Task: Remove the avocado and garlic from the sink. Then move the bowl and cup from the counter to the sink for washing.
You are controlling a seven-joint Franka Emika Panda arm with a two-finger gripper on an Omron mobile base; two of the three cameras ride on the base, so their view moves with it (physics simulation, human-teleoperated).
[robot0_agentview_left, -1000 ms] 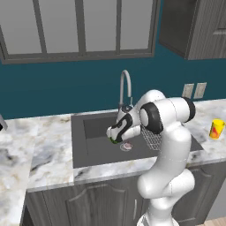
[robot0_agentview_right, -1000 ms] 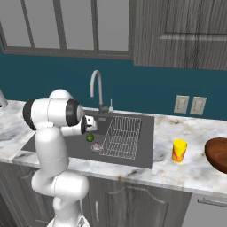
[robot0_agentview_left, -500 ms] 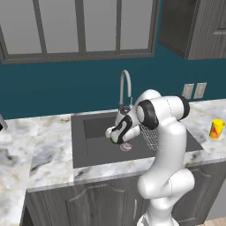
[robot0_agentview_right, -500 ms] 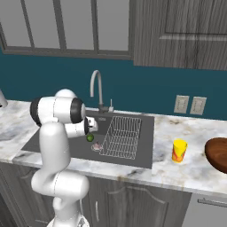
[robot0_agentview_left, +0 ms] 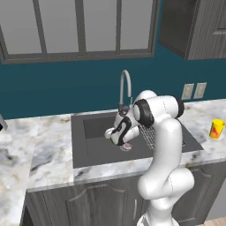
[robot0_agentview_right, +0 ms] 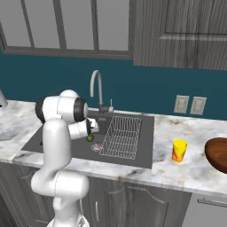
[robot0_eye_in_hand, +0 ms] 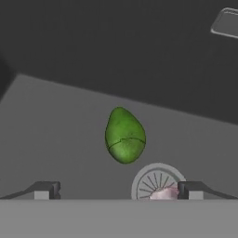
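Marbled countertop carries the dark sink, set flush. On the counter at the sink's 3 o'clock stands the yellow cup; farther right, the brown bowl. On the basin floor lie the avocado and, at its 5 o'clock, the garlic over the drain.

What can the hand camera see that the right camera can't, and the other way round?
The hand view alone shows up close the round drain and the open gripper reaching toward the fruit. The right base view alone shows the cup, the bowl, the faucet and the wire rack. Both show the avocado and garlic in the sink.
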